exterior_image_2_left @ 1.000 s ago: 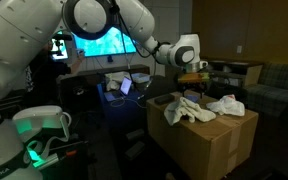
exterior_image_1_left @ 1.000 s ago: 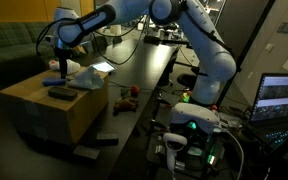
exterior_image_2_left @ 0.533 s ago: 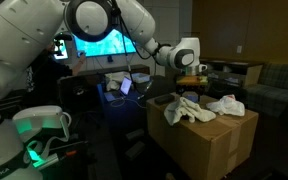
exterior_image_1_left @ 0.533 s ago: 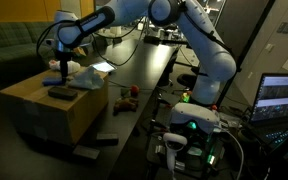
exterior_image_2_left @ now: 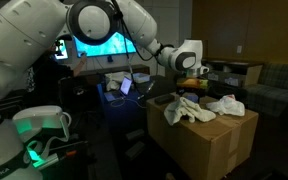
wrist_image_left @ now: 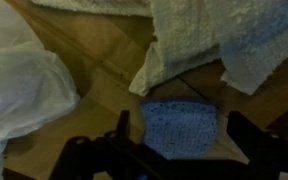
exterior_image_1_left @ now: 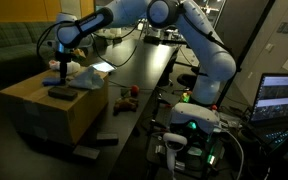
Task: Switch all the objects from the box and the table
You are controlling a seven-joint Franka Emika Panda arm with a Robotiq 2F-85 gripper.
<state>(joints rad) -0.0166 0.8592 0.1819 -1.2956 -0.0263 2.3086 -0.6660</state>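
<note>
In the wrist view a small blue flat item (wrist_image_left: 179, 125) lies on the tan top of the box (wrist_image_left: 94, 60), with a white rag (wrist_image_left: 189, 40) just beyond it and a white plastic bag to the left. My gripper (wrist_image_left: 184, 138) hangs open right over the blue item, one finger (wrist_image_left: 122, 128) on each side, not touching it. In both exterior views the gripper (exterior_image_1_left: 59, 66) (exterior_image_2_left: 196, 76) hovers above the box (exterior_image_1_left: 44, 112) (exterior_image_2_left: 214, 145). A dark flat block, a rag and a plastic bag rest on the box. A small red ball (exterior_image_1_left: 134, 92) sits on the black table (exterior_image_1_left: 149, 70).
A green sofa (exterior_image_1_left: 9, 50) stands behind the box. Dark flat pieces (exterior_image_1_left: 102, 141) lie low in front of the box. Lit monitors (exterior_image_1_left: 282, 98) (exterior_image_2_left: 102, 45) and the robot's base with a green light (exterior_image_1_left: 192, 125) border the table.
</note>
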